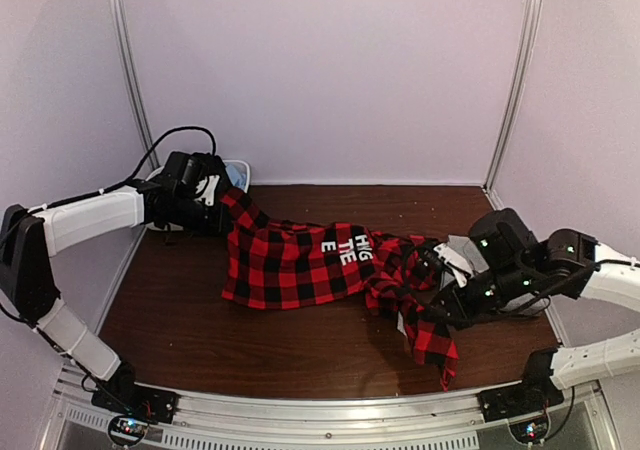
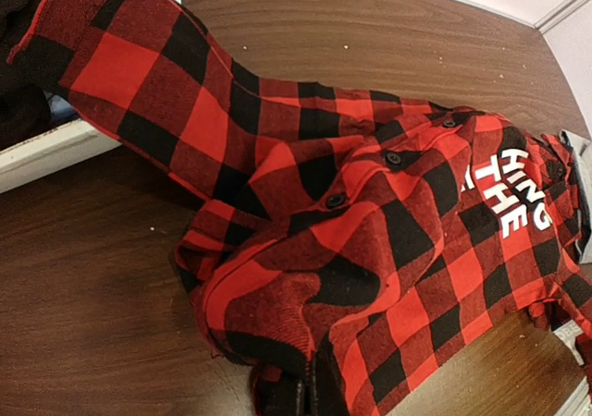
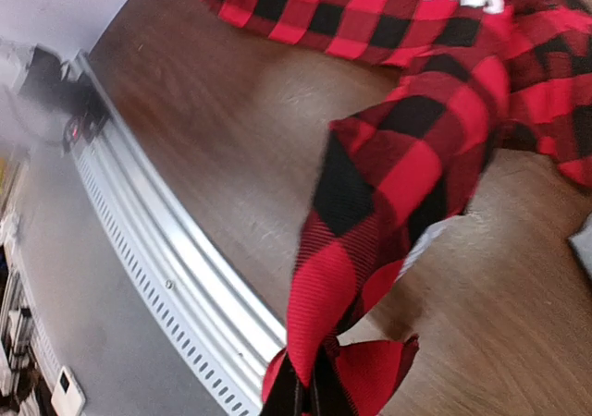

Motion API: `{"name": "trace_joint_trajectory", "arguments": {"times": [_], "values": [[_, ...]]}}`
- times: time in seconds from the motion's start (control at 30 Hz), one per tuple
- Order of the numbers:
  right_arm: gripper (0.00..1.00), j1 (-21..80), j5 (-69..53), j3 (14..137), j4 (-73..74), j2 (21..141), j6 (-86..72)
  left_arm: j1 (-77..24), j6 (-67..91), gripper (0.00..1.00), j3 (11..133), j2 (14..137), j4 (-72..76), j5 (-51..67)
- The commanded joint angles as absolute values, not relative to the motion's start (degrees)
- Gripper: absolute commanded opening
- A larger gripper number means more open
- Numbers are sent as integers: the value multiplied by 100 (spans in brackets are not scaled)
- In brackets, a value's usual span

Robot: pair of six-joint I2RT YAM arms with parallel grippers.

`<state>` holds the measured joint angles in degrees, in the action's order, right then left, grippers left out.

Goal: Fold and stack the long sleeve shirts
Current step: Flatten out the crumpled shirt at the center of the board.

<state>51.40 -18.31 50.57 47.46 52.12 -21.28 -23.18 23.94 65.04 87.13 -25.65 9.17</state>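
The red-and-black check flannel shirt (image 1: 290,265) lies stretched across the brown table, its white lettering facing up. My left gripper (image 1: 222,202) is shut on one end of it at the back left, beside the tub. In the left wrist view the cloth (image 2: 370,213) bunches right at the closed fingertips (image 2: 314,393). My right gripper (image 1: 420,315) is shut on the other end, a strip of flannel (image 3: 398,157) lifted off the table and running into its jaws (image 3: 310,393). A bit of the grey shirt (image 1: 458,255) shows under the flannel at the right.
A white plastic tub (image 1: 238,170) stands in the back left corner, its rim (image 2: 55,148) close to my left gripper. A slotted metal rail (image 3: 166,259) runs along the table's near edge. White walls close in the back and sides.
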Motion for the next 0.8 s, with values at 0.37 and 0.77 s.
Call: {"name": "trace_joint_trajectory", "arguments": {"times": [0.37,0.77], "values": [[71,6540,-1933,5772,2898,8029,-1796,-2127,2293,0,6680,8829,-2179,588],[74,4347,-1295,5643,2778,8087,-1832,-1702,2118,0,6557,9081,-2236,708]]}}
